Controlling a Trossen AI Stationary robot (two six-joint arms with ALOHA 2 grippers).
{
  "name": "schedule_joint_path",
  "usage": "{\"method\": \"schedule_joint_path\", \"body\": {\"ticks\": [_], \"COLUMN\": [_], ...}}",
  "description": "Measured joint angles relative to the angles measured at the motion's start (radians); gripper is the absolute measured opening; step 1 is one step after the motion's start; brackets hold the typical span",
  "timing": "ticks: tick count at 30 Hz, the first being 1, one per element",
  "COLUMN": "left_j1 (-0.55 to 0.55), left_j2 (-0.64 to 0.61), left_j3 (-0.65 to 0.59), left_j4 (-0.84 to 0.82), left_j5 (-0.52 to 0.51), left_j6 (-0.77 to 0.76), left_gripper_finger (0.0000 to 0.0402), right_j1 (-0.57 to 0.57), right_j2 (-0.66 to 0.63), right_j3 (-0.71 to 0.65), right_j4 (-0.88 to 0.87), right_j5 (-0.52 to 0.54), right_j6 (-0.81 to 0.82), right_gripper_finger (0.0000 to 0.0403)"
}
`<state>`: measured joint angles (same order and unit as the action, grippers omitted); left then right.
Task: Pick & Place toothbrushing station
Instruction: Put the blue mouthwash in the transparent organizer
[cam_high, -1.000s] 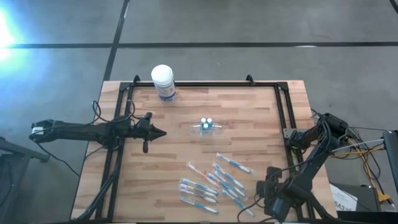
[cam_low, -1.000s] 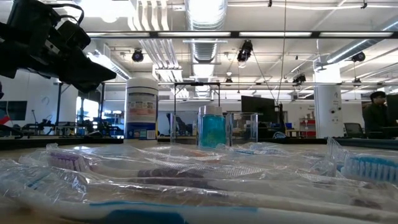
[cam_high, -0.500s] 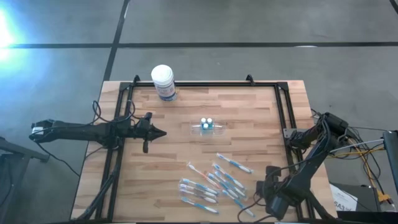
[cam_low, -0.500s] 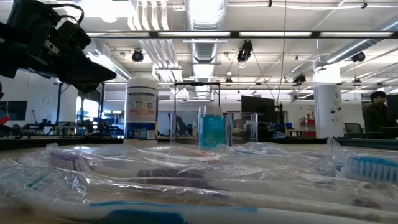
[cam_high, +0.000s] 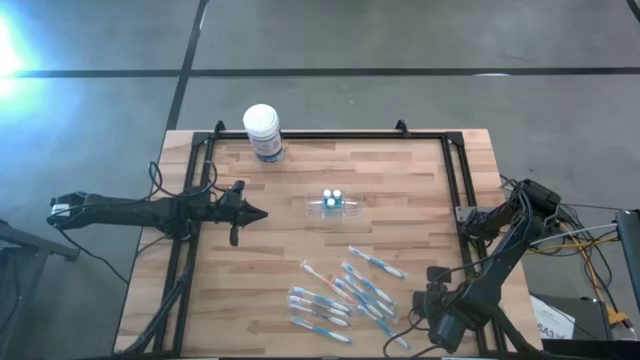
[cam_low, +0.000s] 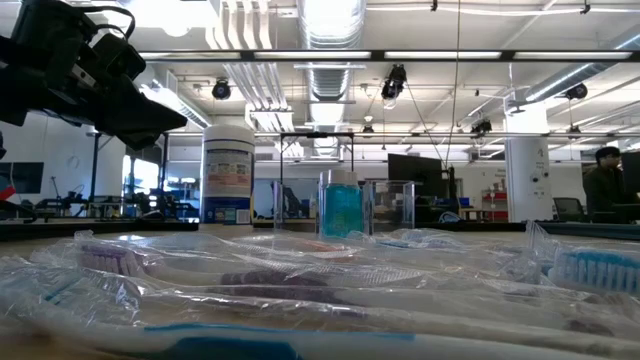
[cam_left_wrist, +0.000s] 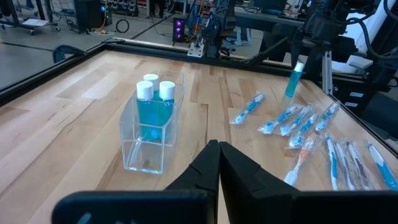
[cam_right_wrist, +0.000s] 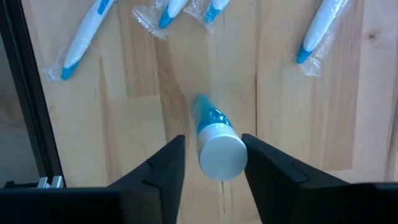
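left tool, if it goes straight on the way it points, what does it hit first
Probably the clear cup holding three white-capped blue bottles. The shut left tool points roughly toward it, though it may pass just beside it.
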<state>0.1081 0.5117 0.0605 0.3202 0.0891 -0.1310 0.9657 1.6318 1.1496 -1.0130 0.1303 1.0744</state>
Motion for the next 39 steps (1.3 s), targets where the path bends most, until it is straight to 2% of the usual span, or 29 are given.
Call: {"method": "schedule_joint_path", "body": {"ticks": [6, 14, 18, 22, 26, 31, 39], "left_j1": [0.0, 0.0, 0.0, 0.0, 0.0, 0.0, 0.0], "left_j2": [0.0, 0.0, 0.0, 0.0, 0.0, 0.0, 0.0], "left_j3": [0.0, 0.0, 0.0, 0.0, 0.0, 0.0, 0.0], "left_j4": [0.0, 0.0, 0.0, 0.0, 0.0, 0.0, 0.0], "left_j5": [0.0, 0.0, 0.0, 0.0, 0.0, 0.0, 0.0], "left_j6": [0.0, 0.0, 0.0, 0.001, 0.007, 0.008, 0.01], "left_gripper_finger": [0.0014, 0.0014, 0.0014, 0.0014, 0.0014, 0.0014, 0.0014], "right_j1": [-0.001, -0.012, -0.032, -0.1, -0.22, -0.421, -0.787], "right_j2": [0.0, -0.044, -0.117, -0.19, -0.251, -0.293, -0.239], "right_j3": [-0.003, -0.008, -0.008, 0.006, 0.035, 0.108, 0.306], "right_j4": [0.001, -0.004, -0.012, -0.06, -0.09, -0.077, -0.043], "right_j5": [0.0, 0.005, 0.109, 0.182, 0.227, 0.227, 0.049], "right_j6": [-0.005, -0.005, -0.02, -0.077, -0.227, -0.556, -1.03], "right_gripper_finger": [0.009, 0.0087, 0.0087, 0.0087, 0.0087, 0.0087, 0.0087]}}
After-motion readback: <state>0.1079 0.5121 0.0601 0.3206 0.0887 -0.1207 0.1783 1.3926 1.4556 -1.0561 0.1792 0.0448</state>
